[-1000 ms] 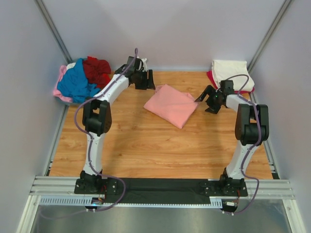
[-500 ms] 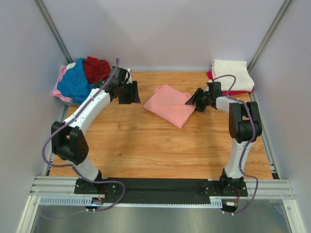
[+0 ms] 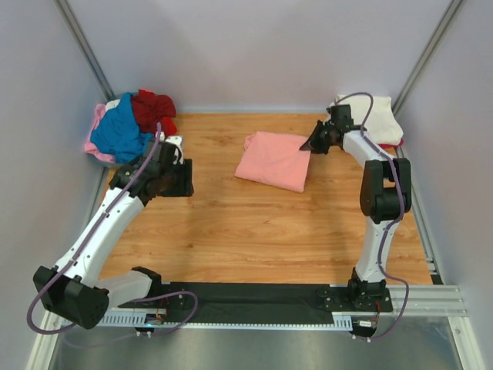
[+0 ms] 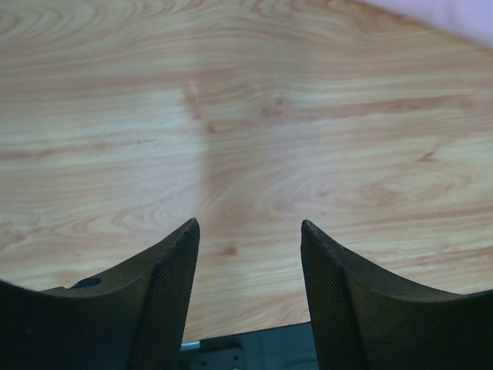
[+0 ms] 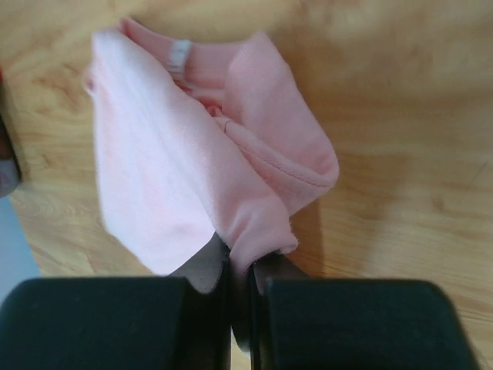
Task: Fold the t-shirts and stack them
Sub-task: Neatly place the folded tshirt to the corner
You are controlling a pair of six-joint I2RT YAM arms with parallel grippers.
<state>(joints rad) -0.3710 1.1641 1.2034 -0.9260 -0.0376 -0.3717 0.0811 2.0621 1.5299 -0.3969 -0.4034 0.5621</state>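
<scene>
A folded salmon-pink t-shirt (image 3: pixel 273 160) (image 5: pixel 185 162) lies at the table's middle back. My right gripper (image 3: pixel 310 145) (image 5: pixel 240 266) is shut on its right corner, with pink cloth pinched between the jaws. A heap of unfolded t-shirts sits at the back left: blue (image 3: pixel 119 131), dark red (image 3: pixel 154 110) and pale pink (image 3: pixel 96 131). Folded t-shirts are stacked at the back right, cream (image 3: pixel 370 116) on top and a red one below, mostly hidden. My left gripper (image 3: pixel 185 179) (image 4: pixel 248 254) stands open over bare wood, left of the pink shirt, with nothing between its fingers.
The wooden table (image 3: pixel 254 231) is walled in by grey panels at the back and both sides. A metal rail (image 3: pixel 254 297) with the arm bases runs along the near edge; the left wrist view shows that edge (image 4: pixel 246 351) just below the fingers.
My right gripper has shut on the pink shirt's right corner and drawn it back, turning the shirt. My left arm has swung away from the shirt toward the near left.
</scene>
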